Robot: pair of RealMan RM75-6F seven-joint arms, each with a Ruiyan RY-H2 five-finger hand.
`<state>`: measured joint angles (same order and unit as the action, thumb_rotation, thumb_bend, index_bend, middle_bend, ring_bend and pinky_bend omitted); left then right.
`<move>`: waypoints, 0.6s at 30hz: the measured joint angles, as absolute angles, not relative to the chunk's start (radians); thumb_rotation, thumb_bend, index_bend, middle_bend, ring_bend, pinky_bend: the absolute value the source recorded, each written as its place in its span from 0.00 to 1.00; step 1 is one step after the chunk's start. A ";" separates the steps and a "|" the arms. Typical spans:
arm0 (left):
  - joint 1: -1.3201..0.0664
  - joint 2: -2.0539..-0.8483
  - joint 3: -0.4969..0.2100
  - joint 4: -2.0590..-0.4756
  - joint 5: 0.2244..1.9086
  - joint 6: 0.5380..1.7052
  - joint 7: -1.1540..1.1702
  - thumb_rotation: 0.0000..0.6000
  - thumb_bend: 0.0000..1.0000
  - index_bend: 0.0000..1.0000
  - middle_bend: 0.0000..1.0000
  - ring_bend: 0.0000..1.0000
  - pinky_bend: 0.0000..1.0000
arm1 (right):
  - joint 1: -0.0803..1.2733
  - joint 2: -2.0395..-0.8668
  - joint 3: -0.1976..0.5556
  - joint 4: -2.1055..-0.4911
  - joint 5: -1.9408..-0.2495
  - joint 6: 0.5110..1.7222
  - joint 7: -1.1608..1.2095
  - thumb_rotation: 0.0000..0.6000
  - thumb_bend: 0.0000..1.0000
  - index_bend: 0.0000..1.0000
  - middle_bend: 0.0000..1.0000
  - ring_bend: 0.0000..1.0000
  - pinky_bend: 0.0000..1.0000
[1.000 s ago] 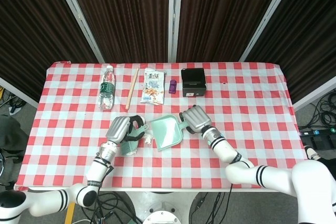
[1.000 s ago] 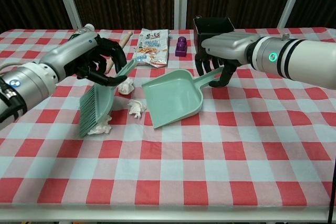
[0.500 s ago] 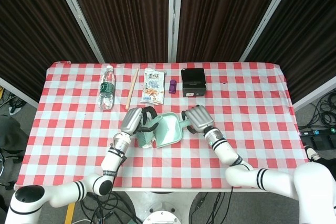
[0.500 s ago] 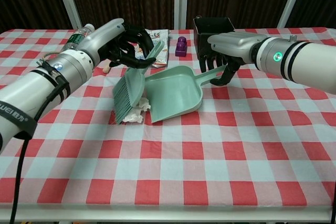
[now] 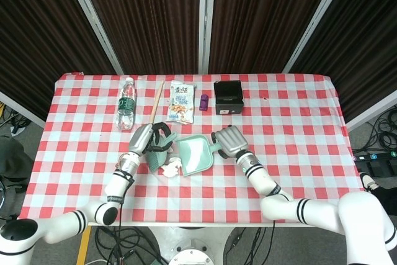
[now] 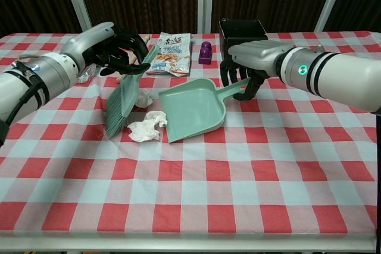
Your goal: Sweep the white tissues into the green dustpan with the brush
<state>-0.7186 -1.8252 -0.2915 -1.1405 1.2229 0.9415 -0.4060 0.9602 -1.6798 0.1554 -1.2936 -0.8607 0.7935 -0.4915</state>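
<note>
On the checked table (image 6: 250, 165), the left hand (image 6: 113, 49) grips the handle of the green brush (image 6: 122, 102), whose bristles point down to the cloth. Just right of the bristles lies a crumpled white tissue (image 6: 147, 128), with a smaller tissue (image 6: 143, 97) behind it. Next comes the green dustpan (image 6: 193, 108), its front edge beside the tissue. The right hand (image 6: 241, 69) is closed around the dustpan's handle.

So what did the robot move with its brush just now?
The left hand swung the green plastic brush toward the green dustpan, then drew it back left; the crumpled white tissues now lie bunched at the dustpan's lip. The right hand kept holding the dustpan handle.
</note>
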 measured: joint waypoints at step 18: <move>-0.798 -1.901 -0.312 -1.068 1.286 0.886 -0.617 1.00 0.54 0.57 0.58 0.69 0.88 | 0.972 -1.699 0.178 -1.276 -0.835 0.774 -0.467 1.00 0.55 0.73 0.57 0.43 0.33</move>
